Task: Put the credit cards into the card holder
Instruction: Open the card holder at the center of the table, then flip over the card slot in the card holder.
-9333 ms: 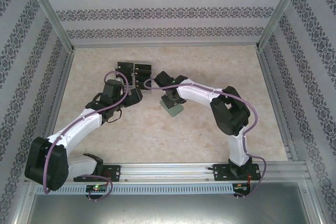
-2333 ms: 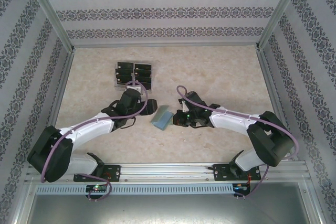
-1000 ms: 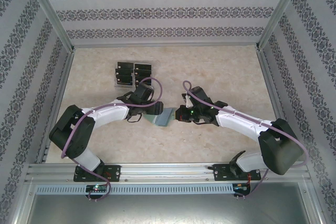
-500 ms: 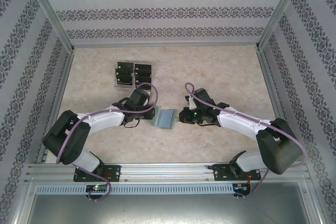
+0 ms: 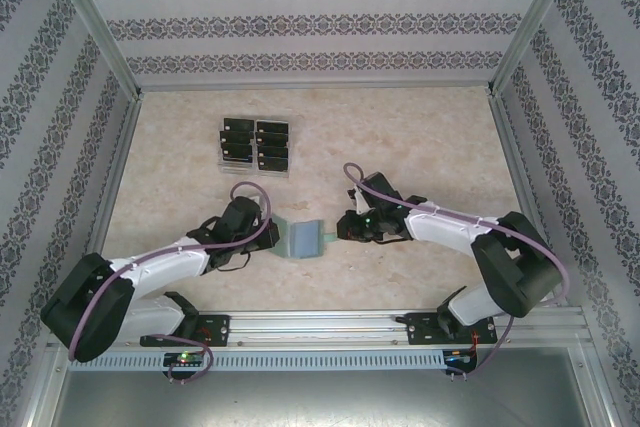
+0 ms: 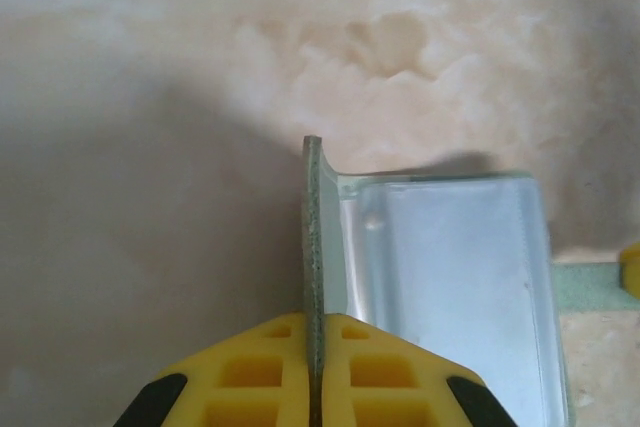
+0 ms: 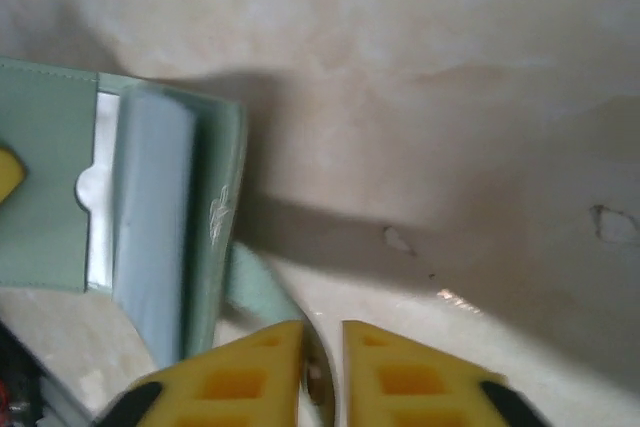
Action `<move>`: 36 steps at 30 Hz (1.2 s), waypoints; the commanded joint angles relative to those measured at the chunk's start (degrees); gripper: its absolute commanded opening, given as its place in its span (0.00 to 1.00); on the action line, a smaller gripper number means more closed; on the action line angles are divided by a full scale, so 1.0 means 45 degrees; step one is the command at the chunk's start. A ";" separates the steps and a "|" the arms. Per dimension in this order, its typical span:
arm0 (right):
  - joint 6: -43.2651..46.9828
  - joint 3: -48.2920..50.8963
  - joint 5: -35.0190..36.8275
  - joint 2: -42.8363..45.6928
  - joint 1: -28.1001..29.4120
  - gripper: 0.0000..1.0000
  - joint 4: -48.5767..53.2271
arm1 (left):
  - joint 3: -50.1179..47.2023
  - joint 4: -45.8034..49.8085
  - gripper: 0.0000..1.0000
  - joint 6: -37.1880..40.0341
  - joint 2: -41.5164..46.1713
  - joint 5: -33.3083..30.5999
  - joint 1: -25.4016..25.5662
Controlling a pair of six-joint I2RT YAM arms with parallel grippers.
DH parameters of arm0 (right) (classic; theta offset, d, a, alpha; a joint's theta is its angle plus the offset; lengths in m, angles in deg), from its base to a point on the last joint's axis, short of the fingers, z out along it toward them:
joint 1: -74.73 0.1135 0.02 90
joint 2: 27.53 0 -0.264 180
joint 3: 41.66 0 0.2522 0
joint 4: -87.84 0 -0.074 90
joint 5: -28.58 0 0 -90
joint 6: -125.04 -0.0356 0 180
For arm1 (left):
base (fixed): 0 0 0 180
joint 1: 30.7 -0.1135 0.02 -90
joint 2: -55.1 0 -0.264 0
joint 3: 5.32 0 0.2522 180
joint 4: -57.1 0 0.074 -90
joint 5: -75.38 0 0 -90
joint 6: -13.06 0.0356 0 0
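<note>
Holding the small grey-green rectangular folding card holder open seems the step in hand, just below the middle of the top view. The left gripper is closed on its thin stiff cover, which stands on edge; the right gripper is opening around the soft clasp tab. The glossy clear inner sleeve looks empty. The flat black rectangular credit cards lie in a clear plastic tray, upper left, so every insertion is left to do.
</note>
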 commanded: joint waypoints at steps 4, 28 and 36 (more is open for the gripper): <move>-0.0432 -0.0513 0.1433 0.1050 0.0784 0.40 0.0998 | 0.0060 -0.0834 0.09 -0.0873 -0.0192 -0.0817 0.0356; -0.1839 -0.2148 0.0975 -0.1747 0.3054 0.51 -0.0820 | -0.0146 -0.0787 0.10 -0.1836 -0.0048 -0.1799 0.0985; -0.1841 -0.2227 0.1074 -0.2490 0.3076 0.51 -0.0930 | -0.0223 -0.0929 0.09 -0.1872 -0.0049 -0.1842 0.1060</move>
